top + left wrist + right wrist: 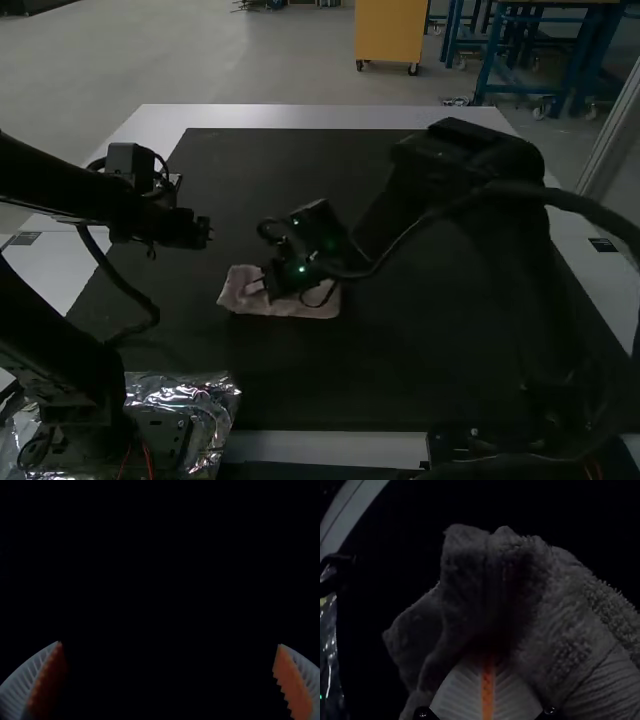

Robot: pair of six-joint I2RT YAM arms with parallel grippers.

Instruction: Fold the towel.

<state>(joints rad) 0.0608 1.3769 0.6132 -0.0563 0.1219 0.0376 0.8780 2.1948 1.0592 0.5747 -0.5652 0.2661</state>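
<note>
The towel (288, 309) lies bunched just left of and below the high view's centre, a ridge of it pinched by the right gripper (489, 656). The left gripper (209, 232), further left, gapes empty. A narrow pinch could slip, crumpling the fold.

A black mat (400, 390) covers much of a white table (320, 116); crumpled silver foil (212, 405) overlaps its near left part.

The towel (290, 309) is partly hidden by the right gripper (260, 287) and is cut off by the right wrist view's edge.
</note>
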